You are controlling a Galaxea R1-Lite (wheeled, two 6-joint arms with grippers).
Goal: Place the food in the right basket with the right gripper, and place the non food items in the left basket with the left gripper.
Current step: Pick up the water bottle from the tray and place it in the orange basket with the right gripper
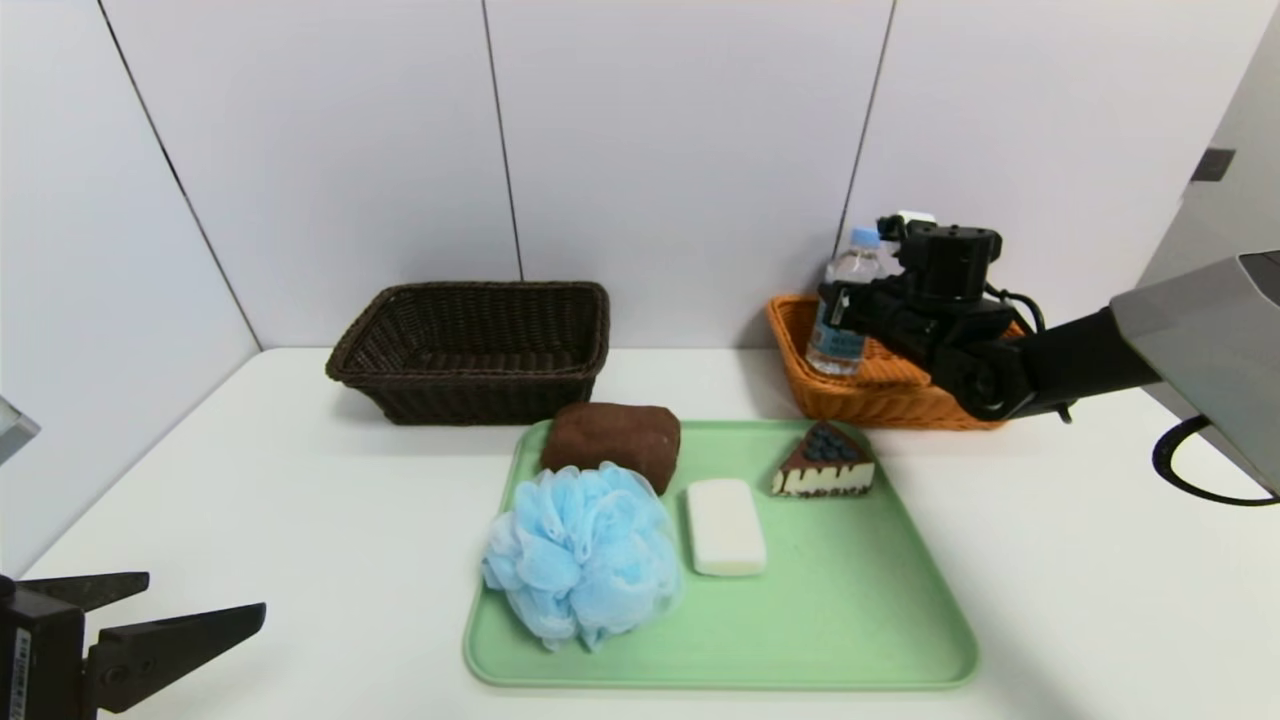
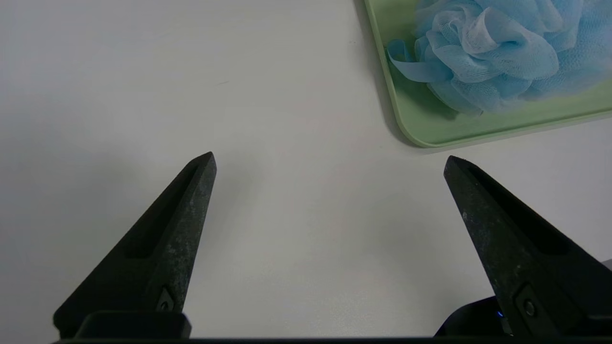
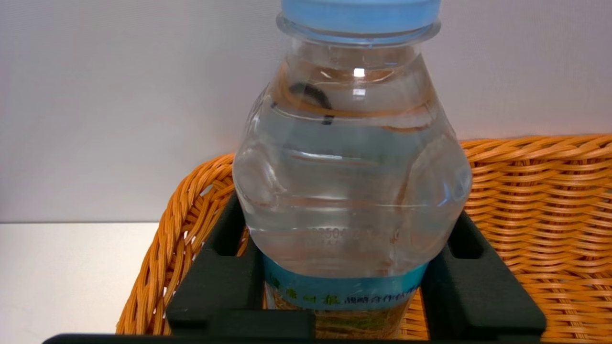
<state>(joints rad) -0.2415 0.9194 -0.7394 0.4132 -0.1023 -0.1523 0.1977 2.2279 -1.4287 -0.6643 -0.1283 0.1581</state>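
- Right gripper [image 3: 342, 267]: jaws flank the clear plastic water bottle with light-blue cap [image 3: 351, 191] at its label; whether they clamp it or have begun letting go cannot be told.
- Bottle stands upright inside the orange-tan woven wicker basket [image 1: 870, 395].
- Good practice: seat the base on the basket floor, open fully, withdraw straight back.
- Left gripper [image 2: 330, 160]: parked near the table edge, jaws spread wide, empty.

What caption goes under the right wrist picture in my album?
Right pincer at the label of the upright water bottle in the orange wicker basket.
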